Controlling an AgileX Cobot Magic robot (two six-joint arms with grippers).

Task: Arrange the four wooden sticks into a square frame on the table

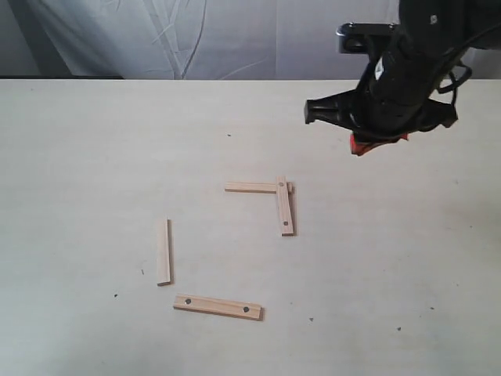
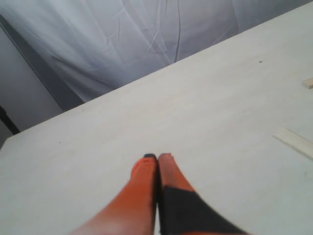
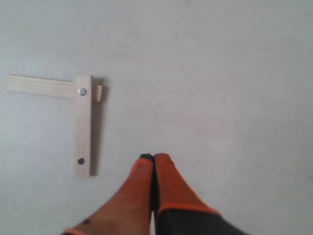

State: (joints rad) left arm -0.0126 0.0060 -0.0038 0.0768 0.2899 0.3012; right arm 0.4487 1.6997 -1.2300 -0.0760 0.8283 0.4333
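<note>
Four wooden sticks lie on the table [image 1: 86, 157]. A thin plain stick [image 1: 250, 187] and a wider holed stick [image 1: 285, 207] overlap at one corner, forming an L; the right wrist view shows the same thin stick [image 3: 40, 86] under the wider one [image 3: 83, 125]. Another thin stick [image 1: 163, 251] lies alone to the left. A wider holed stick [image 1: 218, 306] lies near the front. My right gripper [image 3: 154, 157] is shut and empty, hovering above the table right of the L; its orange tip [image 1: 362, 146] shows in the exterior view. My left gripper [image 2: 157, 157] is shut, empty.
A wrinkled white cloth [image 1: 203, 35] hangs behind the table's far edge. The right arm's black body [image 1: 407, 70] hangs over the table's back right. The end of a stick [image 2: 296, 142] shows at the edge of the left wrist view.
</note>
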